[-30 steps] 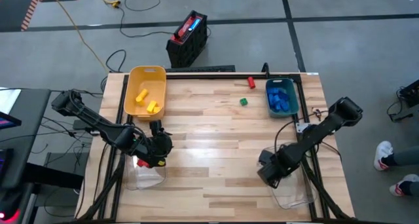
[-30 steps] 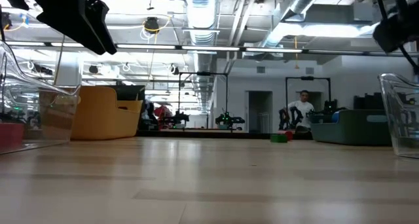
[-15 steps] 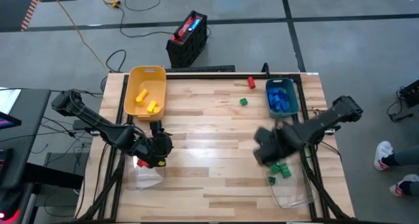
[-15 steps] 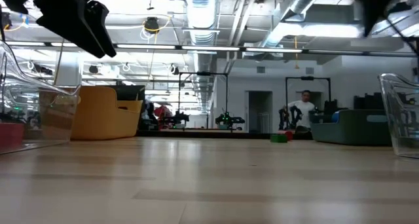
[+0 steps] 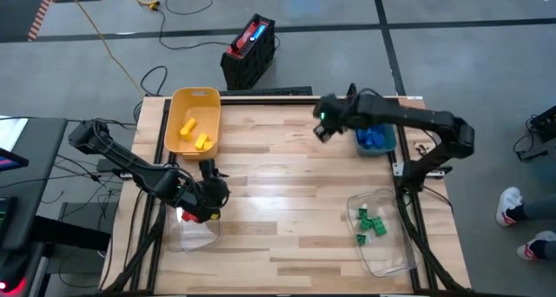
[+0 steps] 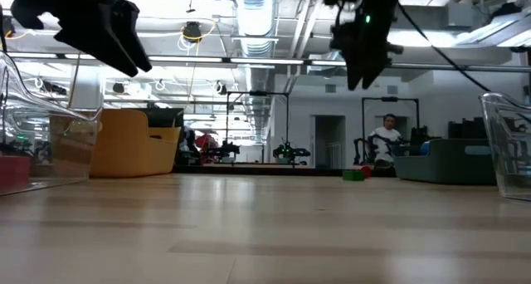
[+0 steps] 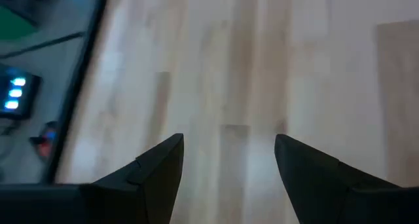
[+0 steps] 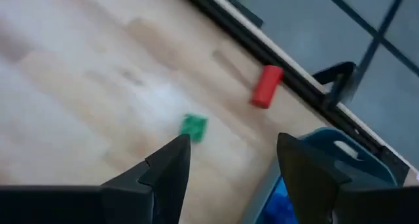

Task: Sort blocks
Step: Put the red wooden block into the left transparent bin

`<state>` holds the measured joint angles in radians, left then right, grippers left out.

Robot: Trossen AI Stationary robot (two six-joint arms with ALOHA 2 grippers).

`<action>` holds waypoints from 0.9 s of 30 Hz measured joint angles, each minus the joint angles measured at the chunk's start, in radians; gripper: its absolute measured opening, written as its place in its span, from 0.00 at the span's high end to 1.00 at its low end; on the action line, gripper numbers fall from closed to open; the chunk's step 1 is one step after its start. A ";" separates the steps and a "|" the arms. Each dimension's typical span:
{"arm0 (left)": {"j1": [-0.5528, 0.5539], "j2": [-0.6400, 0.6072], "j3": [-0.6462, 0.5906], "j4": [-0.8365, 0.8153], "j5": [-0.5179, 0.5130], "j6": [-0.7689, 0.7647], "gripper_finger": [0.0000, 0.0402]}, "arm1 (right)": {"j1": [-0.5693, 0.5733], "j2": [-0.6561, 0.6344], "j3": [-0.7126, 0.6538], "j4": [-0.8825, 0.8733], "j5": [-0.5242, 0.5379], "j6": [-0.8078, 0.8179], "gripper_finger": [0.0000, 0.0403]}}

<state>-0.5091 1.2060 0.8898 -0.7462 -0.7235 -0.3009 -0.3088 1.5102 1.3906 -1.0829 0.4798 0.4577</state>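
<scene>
My right gripper (image 5: pixel 320 128) (image 8: pixel 232 142) hangs open above the table's far part, over a lone green block (image 8: pixel 194 126) and a red block (image 8: pixel 266 86) that lie flat on the wood by the far edge. Both show small in the low view as the green and red blocks (image 6: pixel 355 174). Blue blocks (image 5: pixel 373 139) fill the teal bin (image 5: pixel 388 145), several green blocks (image 5: pixel 372 223) lie in the right clear bin (image 5: pixel 387 254), and yellow blocks (image 5: pixel 191 132) sit in the yellow bin (image 5: pixel 193 97). My left gripper (image 5: pixel 208 200) (image 7: pixel 229 142) is open near the left clear bin (image 5: pixel 195 236), which holds red blocks (image 5: pixel 186 215).
A dark rail (image 8: pixel 288 73) runs along the table's far edge just behind the red block. The bins stand along the left and right sides, with bare wood (image 5: pixel 278 201) between them. A black crate (image 5: pixel 249 49) sits on the floor beyond the table. A person (image 6: pixel 383 143) stands far off.
My right gripper has swung from over the right clear bin near the table's near right corner toward the far edge, ending above the lone green and red blocks. The green blocks in that bin have come into view. My left arm has stayed put.
</scene>
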 joint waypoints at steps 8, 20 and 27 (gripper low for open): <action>0.036 0.000 0.000 0.007 -0.199 0.033 0.41 | -0.299 0.032 -0.108 0.313 -0.310 -0.097 0.41; 0.282 0.000 -0.051 0.507 -0.068 0.672 0.41 | -0.446 0.344 0.030 0.306 -0.314 -0.146 0.41; 0.387 0.000 -0.129 0.794 0.207 0.927 0.41 | -0.494 0.448 0.093 0.270 -0.313 -0.143 0.41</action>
<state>-0.1225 1.2064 0.7604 0.0482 -0.5169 0.6264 -0.8027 1.9584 1.4836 -0.8126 0.1669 0.3145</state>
